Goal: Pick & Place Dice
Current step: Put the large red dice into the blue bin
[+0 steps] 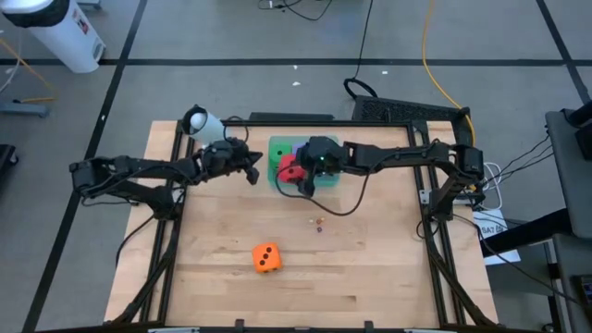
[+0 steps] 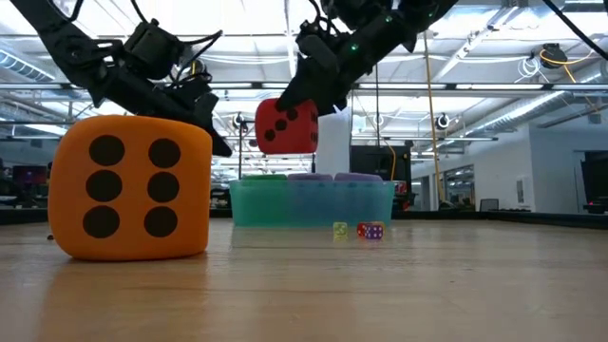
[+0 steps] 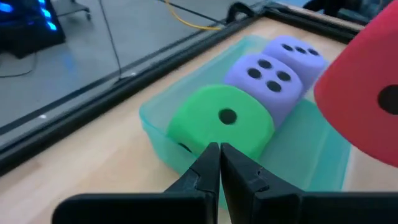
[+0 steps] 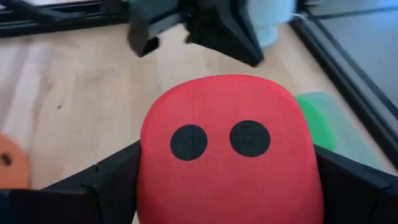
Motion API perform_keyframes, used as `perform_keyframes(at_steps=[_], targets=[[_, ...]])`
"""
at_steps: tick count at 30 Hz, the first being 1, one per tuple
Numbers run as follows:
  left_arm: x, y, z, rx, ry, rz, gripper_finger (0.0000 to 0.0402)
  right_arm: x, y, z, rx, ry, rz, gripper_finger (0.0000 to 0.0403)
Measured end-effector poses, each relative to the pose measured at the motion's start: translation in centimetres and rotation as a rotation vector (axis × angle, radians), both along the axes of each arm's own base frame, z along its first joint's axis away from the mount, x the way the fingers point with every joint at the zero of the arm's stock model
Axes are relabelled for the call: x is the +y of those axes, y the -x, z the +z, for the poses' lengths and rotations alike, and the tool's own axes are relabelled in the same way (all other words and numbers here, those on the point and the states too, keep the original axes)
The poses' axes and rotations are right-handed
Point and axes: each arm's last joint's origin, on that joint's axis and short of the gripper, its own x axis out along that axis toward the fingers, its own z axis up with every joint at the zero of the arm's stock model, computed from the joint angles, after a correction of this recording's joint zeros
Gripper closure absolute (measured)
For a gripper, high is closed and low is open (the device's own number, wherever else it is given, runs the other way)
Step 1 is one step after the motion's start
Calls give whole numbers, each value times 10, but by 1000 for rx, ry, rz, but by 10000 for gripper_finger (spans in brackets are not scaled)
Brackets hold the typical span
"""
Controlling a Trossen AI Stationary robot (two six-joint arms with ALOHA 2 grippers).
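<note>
Right gripper (image 1: 294, 172): clamped on the red die (image 1: 289, 169), held in the air above the teal tray (image 1: 326, 179), upper centre of the high view; fingers pressed on two opposite sides in the right wrist view.
Red die: clear of the tray in the low view, upper centre, several dark pips showing.
Left gripper (image 1: 253, 173): clenched and empty, just left of the tray in the high view; fingers (image 3: 208, 163) pressed together in front of the green die (image 3: 219, 123).
Teal tray: upper centre of the table (image 1: 370, 268); green die and two purple dice (image 3: 277, 68) in a row inside.
Orange die (image 1: 266, 258): alone on the table, lower centre of the high view, well apart from the tray.
Tiny dice (image 2: 359, 230): few, small, on the wood between tray and orange die.
</note>
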Motion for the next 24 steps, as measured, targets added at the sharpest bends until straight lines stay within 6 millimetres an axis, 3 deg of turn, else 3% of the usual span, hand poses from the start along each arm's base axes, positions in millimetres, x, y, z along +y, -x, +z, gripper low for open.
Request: perform_keyframes(at_steps=[5,9,15,24], targets=[[8,4,1,-2,-7,30,380,-1,1,-8,-40,-34,147,46],[11,5,0,7,1,-7,380,-7,6,-19,-38,-30,138,46],[-3,1,-4,57,-9,-262,380,-13,12,-32,-20,-48,106,46],[-23,-10,-15,104,15,-388,380,-14,14,-35,5,-63,106,46]])
